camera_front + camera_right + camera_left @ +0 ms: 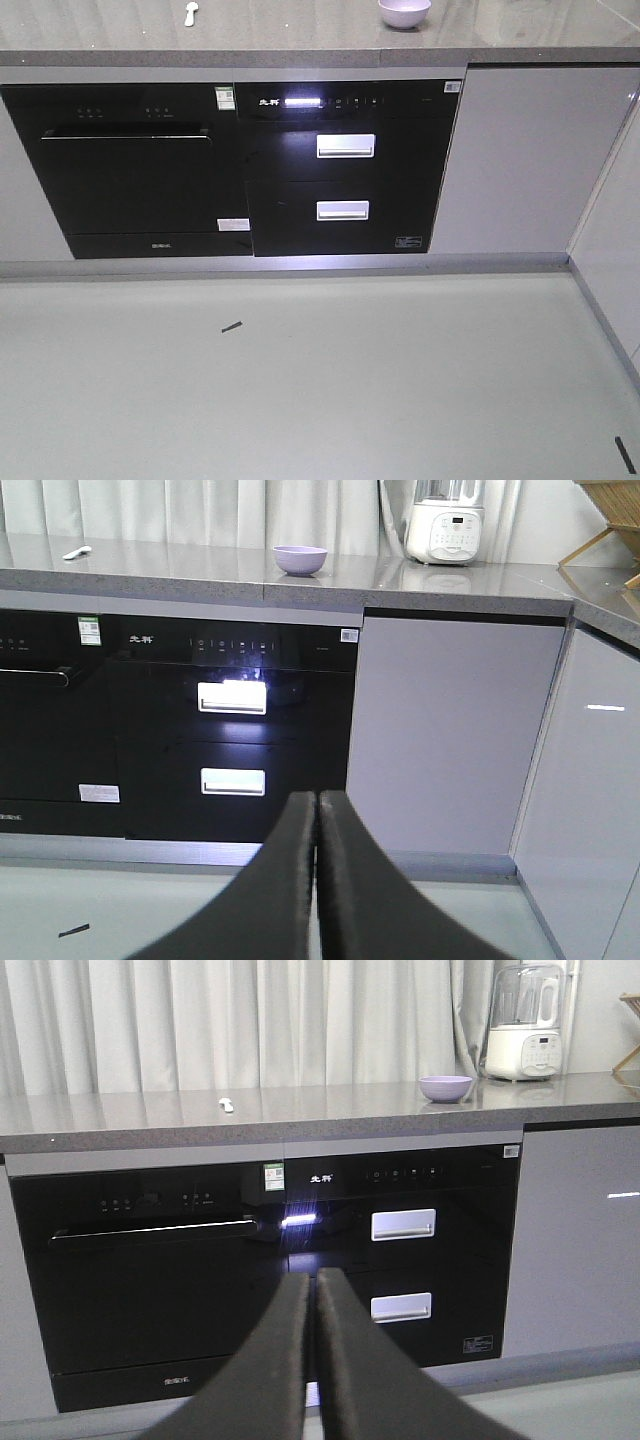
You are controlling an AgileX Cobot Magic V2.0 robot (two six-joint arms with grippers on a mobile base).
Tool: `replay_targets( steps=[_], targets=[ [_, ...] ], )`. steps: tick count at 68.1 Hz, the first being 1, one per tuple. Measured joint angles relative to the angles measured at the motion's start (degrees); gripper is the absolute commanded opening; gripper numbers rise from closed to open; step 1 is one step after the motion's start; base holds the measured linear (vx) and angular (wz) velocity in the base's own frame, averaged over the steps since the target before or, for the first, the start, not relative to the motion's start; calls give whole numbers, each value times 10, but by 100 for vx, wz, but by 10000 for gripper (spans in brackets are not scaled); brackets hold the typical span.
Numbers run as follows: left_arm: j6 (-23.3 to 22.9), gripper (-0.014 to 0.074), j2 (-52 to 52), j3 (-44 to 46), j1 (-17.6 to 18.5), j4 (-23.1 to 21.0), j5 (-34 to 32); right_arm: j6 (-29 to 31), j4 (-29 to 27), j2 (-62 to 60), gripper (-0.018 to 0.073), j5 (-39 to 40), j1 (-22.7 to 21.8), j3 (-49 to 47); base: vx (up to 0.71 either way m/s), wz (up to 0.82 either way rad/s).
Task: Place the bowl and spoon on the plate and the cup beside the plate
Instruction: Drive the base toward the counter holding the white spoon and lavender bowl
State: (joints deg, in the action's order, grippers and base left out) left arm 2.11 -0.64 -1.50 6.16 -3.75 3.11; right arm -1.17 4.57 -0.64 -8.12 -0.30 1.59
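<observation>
Front view, counter edge: the grey speckled countertop (300, 35) spans the top of the frame, its lip over glossy black appliance fronts (130, 170).
Front view, bowl and spoon: the rounded lavender bowl (404, 12) sits at upper right of centre. It is well apart from the pale spoon (191, 12) at upper left.
Front view, floor: the smooth pale floor (320, 380) fills the lower half, wide and flat up to the cabinet base.
Left wrist view, left gripper: the left gripper (311, 1278) is at bottom centre, its matte dark fingers pressed together with nothing between them.
Left wrist view, counter: the spoon (227, 1104) lies left of centre and the bowl (445, 1087) to the right, near a white blender (525, 1025). A pleated curtain (250, 1020) hangs behind.
Right wrist view, right gripper: the right gripper (317, 796) is at bottom centre, fingers closed against each other, holding nothing.
Right wrist view, counter: the bowl (301, 559) stands at upper centre near the front edge, with the spoon (77, 552) at far upper left. A flat grey cabinet door (450, 730) is at the right.
</observation>
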Motion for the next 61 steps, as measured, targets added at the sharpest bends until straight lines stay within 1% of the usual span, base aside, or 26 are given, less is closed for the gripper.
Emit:
replay_targets(
  steps=[61],
  targets=[
    [0, -6, 0, 0, 0, 0, 0, 0, 0, 0, -4, 0, 0, 0, 19, -4]
  ],
)
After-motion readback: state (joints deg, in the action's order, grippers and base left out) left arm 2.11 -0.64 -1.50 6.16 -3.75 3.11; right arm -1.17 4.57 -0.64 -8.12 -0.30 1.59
